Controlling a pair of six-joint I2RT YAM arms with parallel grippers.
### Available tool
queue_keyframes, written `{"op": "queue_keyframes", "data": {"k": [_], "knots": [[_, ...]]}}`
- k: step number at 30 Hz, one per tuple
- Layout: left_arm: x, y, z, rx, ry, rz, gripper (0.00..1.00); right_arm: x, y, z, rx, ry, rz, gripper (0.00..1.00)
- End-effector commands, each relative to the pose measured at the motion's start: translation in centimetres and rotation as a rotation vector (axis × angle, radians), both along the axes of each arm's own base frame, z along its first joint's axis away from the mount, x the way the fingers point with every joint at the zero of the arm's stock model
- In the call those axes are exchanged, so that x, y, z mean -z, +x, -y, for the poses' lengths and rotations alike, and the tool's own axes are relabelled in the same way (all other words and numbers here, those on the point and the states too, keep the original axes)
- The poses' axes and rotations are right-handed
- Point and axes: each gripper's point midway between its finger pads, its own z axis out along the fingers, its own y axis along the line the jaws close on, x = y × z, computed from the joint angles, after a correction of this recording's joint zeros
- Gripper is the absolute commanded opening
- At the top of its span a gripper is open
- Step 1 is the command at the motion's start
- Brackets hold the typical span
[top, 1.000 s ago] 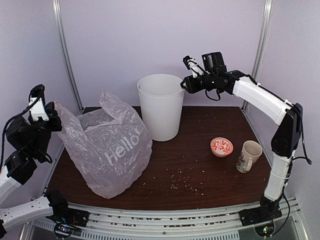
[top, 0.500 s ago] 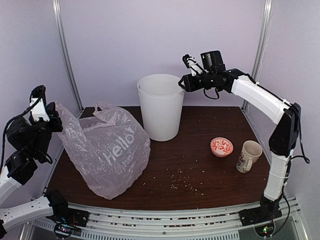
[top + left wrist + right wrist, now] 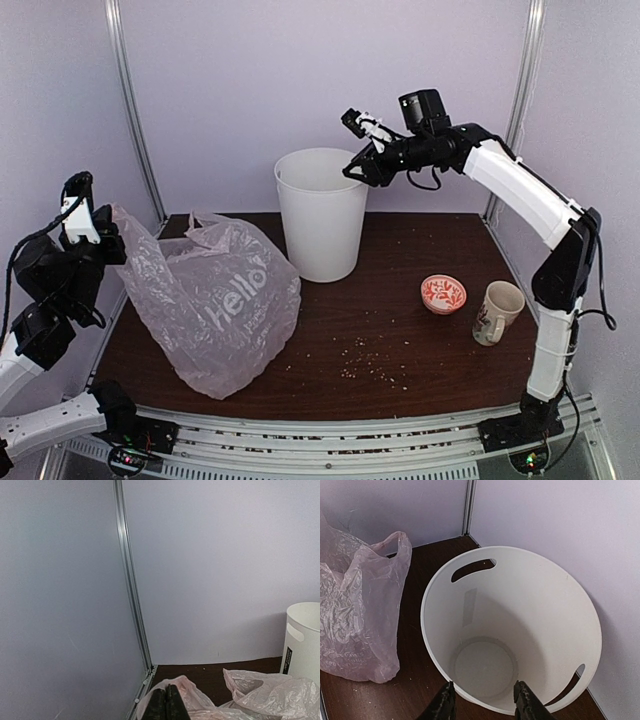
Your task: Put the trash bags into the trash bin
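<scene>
Left gripper (image 3: pixel 166 704) pinches the pink trash bag (image 3: pixel 220 300); right gripper (image 3: pixel 485 702), partly open above the trash bin (image 3: pixel 320 215) rim, is still moving.

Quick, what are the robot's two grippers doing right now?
Left gripper: closed, pinching the pink plastic bag.
Right gripper: open, empty, over the white trash bin's rim.

Pale lilac walls (image 3: pixel 230 80) — aluminium corner posts (image 3: pixel 128 110), dark brown crumb-speckled tabletop (image 3: pixel 420 340) — soft even light.
</scene>
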Motion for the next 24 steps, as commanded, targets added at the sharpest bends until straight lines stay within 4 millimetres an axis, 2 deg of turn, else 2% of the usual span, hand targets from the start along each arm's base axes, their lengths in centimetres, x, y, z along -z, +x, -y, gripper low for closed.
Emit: {"op": "queue_keyframes", "data": {"k": [1,7,11,17,24], "knots": [[-0.7,-0.1,0.0,0.011,-0.013,0.036,0.0,2.3,0.1,-0.8,-0.041,-0.077,-0.004,0.4],[-0.7,-0.2,0.0,0.012,-0.012,0.037,0.0,3.2,0.9,-2.0,-0.027,-0.11,0.003,0.37],[-0.7,-0.2,0.0,0.017,-0.011,0.041,0.0,4.0,0.3,-2.9,-0.042,-0.164,0.02,0.35],[-0.7,-0.2,0.1,0.024,-0.013,0.042,0.0,5.2,-2.4,-4.1,-0.105,-0.269,0.024,0.28],[-0.7,-0.3,0.0,0.023,-0.013,0.044,0.0,6.2,-5.5,-5.0,-0.156,-0.35,0.002,0.27]]}}
